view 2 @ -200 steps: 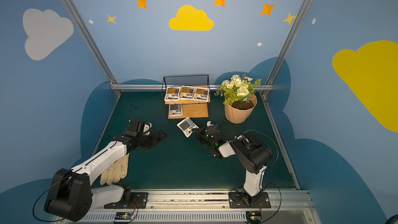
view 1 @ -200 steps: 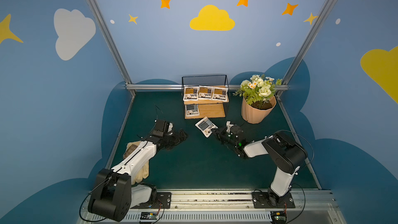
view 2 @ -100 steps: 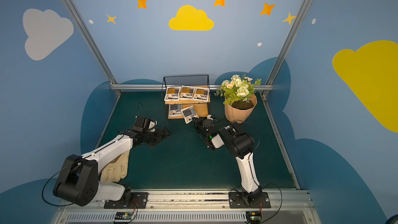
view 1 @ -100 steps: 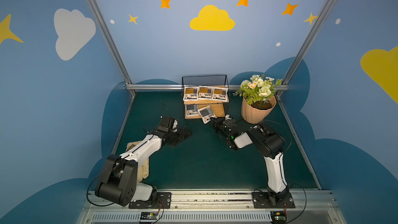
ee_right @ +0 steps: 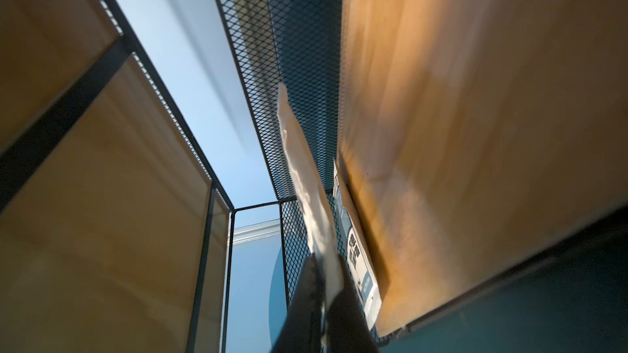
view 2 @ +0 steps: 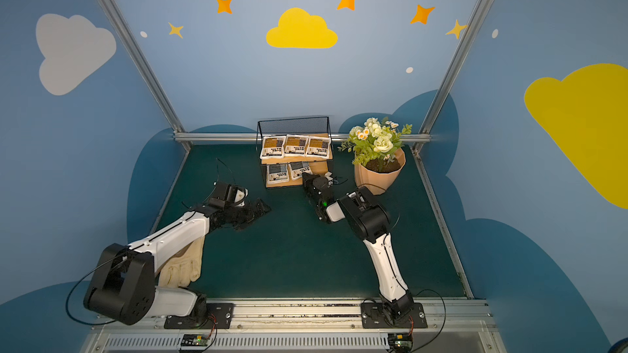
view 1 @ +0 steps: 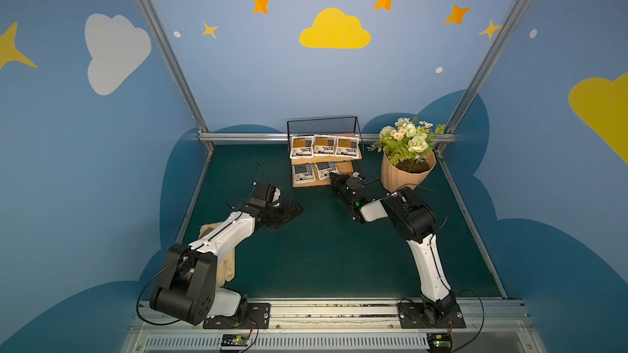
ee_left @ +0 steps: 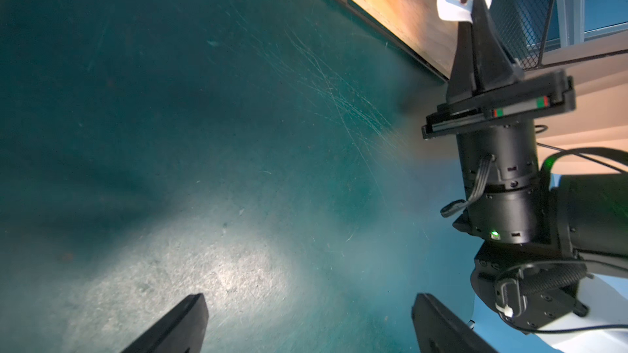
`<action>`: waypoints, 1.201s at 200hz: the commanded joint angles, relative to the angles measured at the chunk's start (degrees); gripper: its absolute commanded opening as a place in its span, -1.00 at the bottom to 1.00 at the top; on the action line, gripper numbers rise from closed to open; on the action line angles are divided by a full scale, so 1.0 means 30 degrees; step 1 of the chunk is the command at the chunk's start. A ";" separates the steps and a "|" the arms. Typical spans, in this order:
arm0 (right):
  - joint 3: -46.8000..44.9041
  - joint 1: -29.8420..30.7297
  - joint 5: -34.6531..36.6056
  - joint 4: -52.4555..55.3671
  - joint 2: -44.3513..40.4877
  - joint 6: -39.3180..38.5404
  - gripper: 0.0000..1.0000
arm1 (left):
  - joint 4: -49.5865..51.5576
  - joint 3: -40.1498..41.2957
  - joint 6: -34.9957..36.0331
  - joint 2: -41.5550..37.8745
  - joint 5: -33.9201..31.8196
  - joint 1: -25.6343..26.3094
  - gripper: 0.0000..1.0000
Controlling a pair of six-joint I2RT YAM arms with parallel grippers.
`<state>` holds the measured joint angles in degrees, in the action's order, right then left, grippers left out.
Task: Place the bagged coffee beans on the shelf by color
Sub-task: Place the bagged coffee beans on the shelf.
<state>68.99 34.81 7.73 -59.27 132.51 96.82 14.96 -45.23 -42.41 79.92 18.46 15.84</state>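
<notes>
Shelf (view 1: 323, 127), three orange bags (view 1: 324, 146) above, grey bags (view 1: 303, 173) below

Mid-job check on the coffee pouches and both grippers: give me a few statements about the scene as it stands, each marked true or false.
1. Three orange-brown pouches lie on the upper board of the shelf. True.
2. The right gripper is open and clear of the shelf. False: it is shut on a grey-blue pouch over the lower board.
3. The left gripper is open and holds nothing. True.
4. A pouch lies on the mat in front of the shelf. False: none shows there; the second grey-blue pouch lies on the lower board.
5. The flower pot stands on the shelf. False: it stands on the mat beside it.
</notes>
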 commanded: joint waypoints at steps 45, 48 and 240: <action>0.2262 -0.0230 0.1254 0.2702 0.1425 0.0627 -1.00 | 0.0577 -0.0057 0.0398 -0.1031 0.0087 -0.0092 1.00; 0.2345 -0.0235 0.1250 0.2803 0.1491 0.0628 -1.00 | 0.0564 -0.0016 0.0398 -0.1089 0.0087 -0.0104 1.00; -0.3188 0.0570 -0.0568 0.3064 -0.2848 -0.1648 0.97 | 0.1229 0.1036 0.0423 -0.3783 -0.0570 -0.0414 1.00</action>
<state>64.97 35.55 8.38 -51.40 126.72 95.18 16.84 -42.52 -42.19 70.46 17.91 14.94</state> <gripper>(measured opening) 0.981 0.999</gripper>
